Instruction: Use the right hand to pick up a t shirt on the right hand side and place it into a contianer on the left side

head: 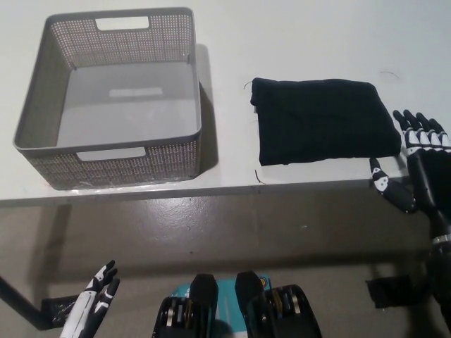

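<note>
A folded black t-shirt (pixel 323 120) lies flat on the white table (pixel 296 42), right of centre. An empty grey perforated basket (pixel 42 113) with handle cut-outs stands on the table's left side. My black right hand (pixel 414 167) is open at the table's front right edge, just right of the shirt's near corner, fingers spread and pointing away from me; it holds nothing. My white left hand (pixel 91 301) hangs low at the lower left, below the table, fingers apart and holding nothing.
The table's front edge (pixel 211 191) runs across the middle of the picture, with a grey floor (pixel 246 232) below it. Bare table top lies between basket and shirt and behind both.
</note>
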Motion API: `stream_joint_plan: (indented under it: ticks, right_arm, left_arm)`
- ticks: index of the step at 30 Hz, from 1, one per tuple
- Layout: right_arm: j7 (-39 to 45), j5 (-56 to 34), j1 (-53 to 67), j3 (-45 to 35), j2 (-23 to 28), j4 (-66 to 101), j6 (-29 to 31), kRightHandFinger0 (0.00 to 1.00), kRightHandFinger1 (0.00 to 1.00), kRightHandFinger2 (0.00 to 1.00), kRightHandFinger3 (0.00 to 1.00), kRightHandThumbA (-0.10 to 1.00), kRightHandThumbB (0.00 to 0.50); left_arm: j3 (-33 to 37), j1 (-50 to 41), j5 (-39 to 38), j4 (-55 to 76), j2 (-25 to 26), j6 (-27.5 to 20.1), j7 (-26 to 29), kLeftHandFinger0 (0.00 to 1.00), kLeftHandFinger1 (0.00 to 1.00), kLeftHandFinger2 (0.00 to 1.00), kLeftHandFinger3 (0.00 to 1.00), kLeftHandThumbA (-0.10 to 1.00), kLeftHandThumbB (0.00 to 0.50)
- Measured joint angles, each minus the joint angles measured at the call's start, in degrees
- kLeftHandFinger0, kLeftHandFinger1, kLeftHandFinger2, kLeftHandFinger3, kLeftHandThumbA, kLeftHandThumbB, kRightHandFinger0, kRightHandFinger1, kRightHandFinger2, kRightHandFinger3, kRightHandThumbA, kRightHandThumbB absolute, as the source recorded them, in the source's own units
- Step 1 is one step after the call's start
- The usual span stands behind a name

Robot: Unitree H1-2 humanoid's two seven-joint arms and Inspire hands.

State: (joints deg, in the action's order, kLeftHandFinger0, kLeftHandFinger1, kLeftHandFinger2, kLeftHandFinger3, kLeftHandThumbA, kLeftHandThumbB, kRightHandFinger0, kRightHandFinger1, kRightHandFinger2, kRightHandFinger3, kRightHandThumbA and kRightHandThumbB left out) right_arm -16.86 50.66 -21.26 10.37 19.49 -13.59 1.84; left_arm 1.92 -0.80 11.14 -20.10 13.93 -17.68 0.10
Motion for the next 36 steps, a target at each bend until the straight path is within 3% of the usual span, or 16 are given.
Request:
stream_joint_plan:
  ticks: [9, 23, 36]
  right_arm:
    - [1.2, 1.2, -1.1, 3.6, -0.1, -1.0, -1.5, 1.00, 1.00, 1.00, 1.00, 0.68, 0.500]
    - [1.3, 1.2, -1.1, 6.4, -2.3, -2.7, -2.6, 1.00, 1.00, 1.00, 1.00, 0.71, 0.500]
    - [1.7, 1.2, -1.1, 7.5, -3.5, -3.0, -3.8, 1.00, 1.00, 1.00, 1.00, 0.75, 0.500]
  left_arm:
    - [0.4, 0.0, 0.0, 0.0, 0.0, 0.1, -0.5, 0.95, 1.00, 1.00, 1.00, 1.00, 0.500]
    - [0.8, 0.0, 0.1, 0.3, 0.5, 0.3, -1.2, 0.95, 1.00, 1.00, 1.00, 1.00, 0.495]
    - [1.1, -0.4, 0.6, 0.7, 1.2, 0.4, -2.0, 0.89, 0.99, 1.00, 1.00, 1.00, 0.483]
